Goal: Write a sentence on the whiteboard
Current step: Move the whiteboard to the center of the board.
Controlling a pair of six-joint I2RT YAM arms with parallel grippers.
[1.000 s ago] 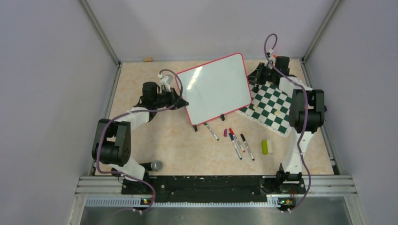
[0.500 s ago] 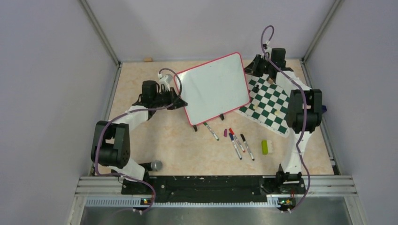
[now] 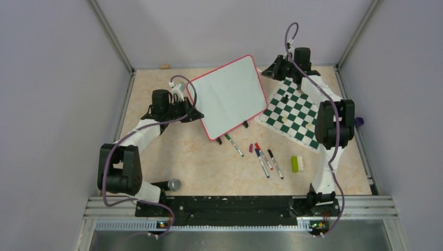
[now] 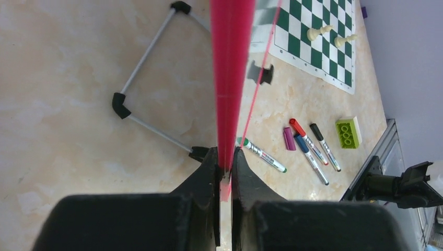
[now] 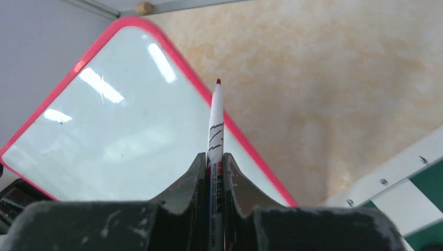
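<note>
While the left gripper (image 4: 224,157) clamps the whiteboard (image 3: 227,102) rim, the right gripper (image 5: 214,158) pinches a marker (image 5: 216,117)

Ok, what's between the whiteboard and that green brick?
In the top view, four loose markers and a purple cap lie on the table between the whiteboard and the green brick.

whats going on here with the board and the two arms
The left gripper is clamped on the red rim of the whiteboard, holding it by one edge. The right gripper grips an uncapped red-tipped marker, its tip up by the board's rim. The board's face shows no writing yet. Other markers lie nearby, beside the chess mat.
</note>
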